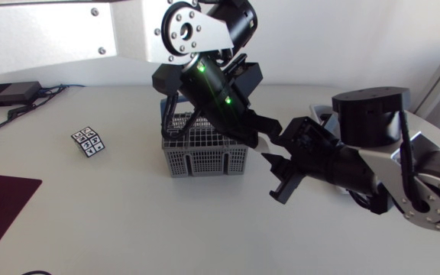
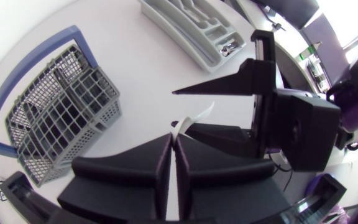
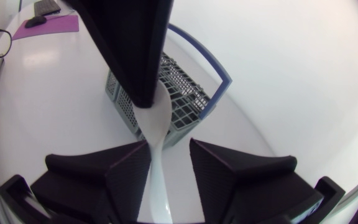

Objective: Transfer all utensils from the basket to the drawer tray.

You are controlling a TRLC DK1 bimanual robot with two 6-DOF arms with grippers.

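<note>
Spoon point(image 1: 269, 157), white, hangs over the table just beside the grey basket point(image 1: 205, 156) in the head view. It is pinched by the left gripper point(image 1: 270, 141), with the right gripper point(image 1: 279, 172) close up to it.

In the left wrist view, the left gripper's 2 fingers are pressed together on the thin spoon. The right gripper's fingers stand apart ahead, and the grey tray point(image 2: 191, 31) lies beyond them.

In the right wrist view, the spoon's handle runs between the right gripper's 2 spread fingers, 1 just beside it and the other clear of it.
</note>
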